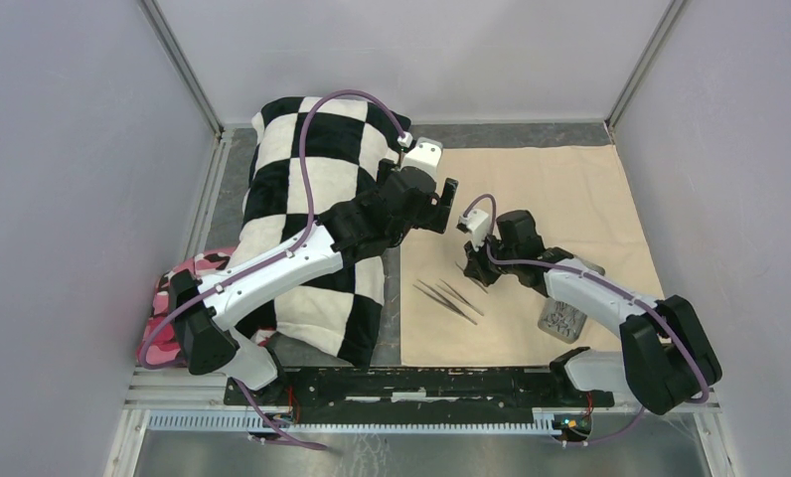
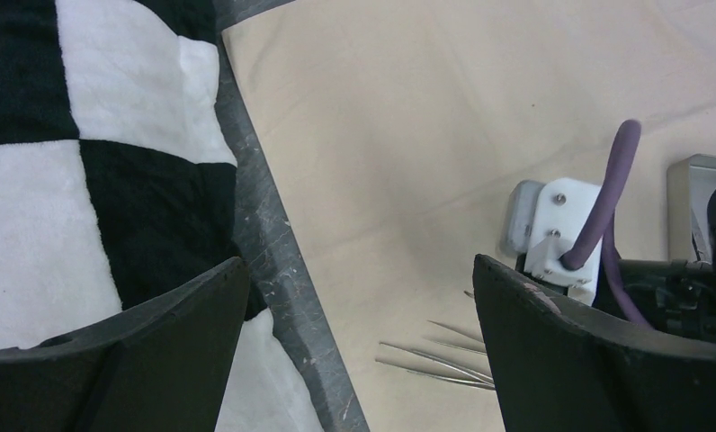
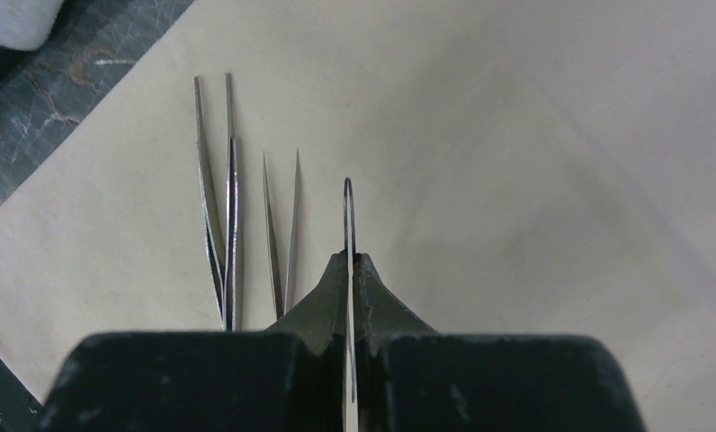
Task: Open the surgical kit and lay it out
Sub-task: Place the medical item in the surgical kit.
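Right tool pinches a thin steel instrument, likely to lay it beside the tweezers on the cloth; left tool hangs spread.

We count:
- claws: two, left claw and right claw.
- tweezers: two pairs, both just left of right claw.
- thin steel instrument: one, pinched in right claw.
- metal tray: one, behind right claw beside its arm.
- beige cloth: one, under right claw.
- checkered pillow: one, left of left claw.
- pink camouflage cloth: one.
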You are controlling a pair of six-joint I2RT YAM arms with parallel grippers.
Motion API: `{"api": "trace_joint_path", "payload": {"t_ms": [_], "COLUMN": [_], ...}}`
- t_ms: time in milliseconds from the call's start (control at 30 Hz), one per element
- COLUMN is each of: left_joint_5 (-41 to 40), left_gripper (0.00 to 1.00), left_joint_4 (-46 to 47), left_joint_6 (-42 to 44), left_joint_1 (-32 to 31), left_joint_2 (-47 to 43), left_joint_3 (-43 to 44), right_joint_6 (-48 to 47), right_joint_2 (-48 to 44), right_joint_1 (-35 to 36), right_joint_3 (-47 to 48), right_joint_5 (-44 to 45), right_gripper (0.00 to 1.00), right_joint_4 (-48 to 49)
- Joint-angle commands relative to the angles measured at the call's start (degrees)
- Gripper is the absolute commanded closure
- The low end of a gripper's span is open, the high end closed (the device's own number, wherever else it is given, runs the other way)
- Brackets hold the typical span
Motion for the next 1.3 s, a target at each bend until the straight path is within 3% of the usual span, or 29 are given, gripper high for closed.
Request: {"api": "trace_joint_path", "payload": {"t_ms": [0,333,1267], "left_joint_5": [-1.08,-0.58,-0.37], "left_gripper": [0.00,0.00,0.00], "left_joint_4": [1.77,1.51,1.59], "left_joint_6": [2.11,1.96,2.11], "left_joint_1": [-0.01,0.04,-0.01], "left_joint_2": [-0.19,0.17,-0.04], "left_joint_3": [0.74,0.86,0.80], "right_joint_6": [2.45,2.34,1.72], "right_joint_2": [-1.02,-2.10,3.61], "right_joint_1": [2.96,4.08,7.23], "right_joint_3": [-2.66,-3.75,-2.20], "right_joint_5": [4.73,9.65,10.31], "right_gripper": [1.00,1.00,0.90], "right_joint_4": [3.70,-0.15,1.08]}}
